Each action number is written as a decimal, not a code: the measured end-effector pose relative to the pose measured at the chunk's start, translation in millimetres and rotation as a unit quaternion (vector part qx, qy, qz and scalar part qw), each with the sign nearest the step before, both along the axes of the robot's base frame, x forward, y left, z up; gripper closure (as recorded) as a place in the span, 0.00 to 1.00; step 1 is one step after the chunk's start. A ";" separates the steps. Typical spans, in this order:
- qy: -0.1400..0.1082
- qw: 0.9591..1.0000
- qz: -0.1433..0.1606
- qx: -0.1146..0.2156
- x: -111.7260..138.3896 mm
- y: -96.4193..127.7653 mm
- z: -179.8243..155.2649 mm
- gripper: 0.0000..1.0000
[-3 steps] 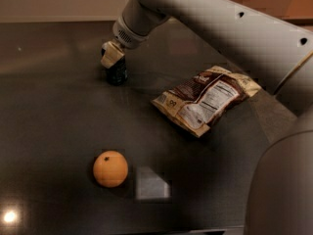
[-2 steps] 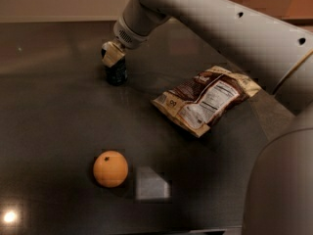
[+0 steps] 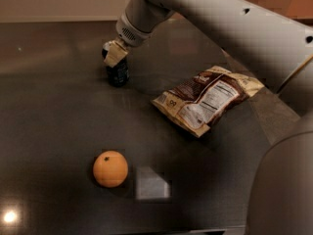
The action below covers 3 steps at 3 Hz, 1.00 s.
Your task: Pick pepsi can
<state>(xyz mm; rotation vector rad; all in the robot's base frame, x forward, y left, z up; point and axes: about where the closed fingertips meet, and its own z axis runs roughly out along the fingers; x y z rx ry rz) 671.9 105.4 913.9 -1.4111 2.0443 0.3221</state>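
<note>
Navy pepsi can (image 3: 118, 75) upright on the dark surface (image 3: 58, 131) | gripper (image 3: 115, 53) down at its top | hold: can't tell | reach looks done, lift not yet made

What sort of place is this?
Probably a kitchen or break-room: a dark glossy counter holds a snack bag, an orange and a pepsi can, with the gripper at the can's top.

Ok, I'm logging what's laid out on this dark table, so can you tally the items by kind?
Drink cans: 1, the pepsi can, with the gripper right at its top.
Fruit: 1, the orange.
Snack bags: 1, the snack bag, lying flat.
Total: 3.
The pale square patch beside the orange is not counted; I cannot tell what it is.
</note>
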 end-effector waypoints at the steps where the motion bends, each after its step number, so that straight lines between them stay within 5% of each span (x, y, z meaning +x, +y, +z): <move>1: 0.002 1.000 0.023 -0.008 -8.6 -10.2 18.9 1.00; 3: 0.004 0.997 0.068 -0.028 -23.2 -34.7 62.5 1.00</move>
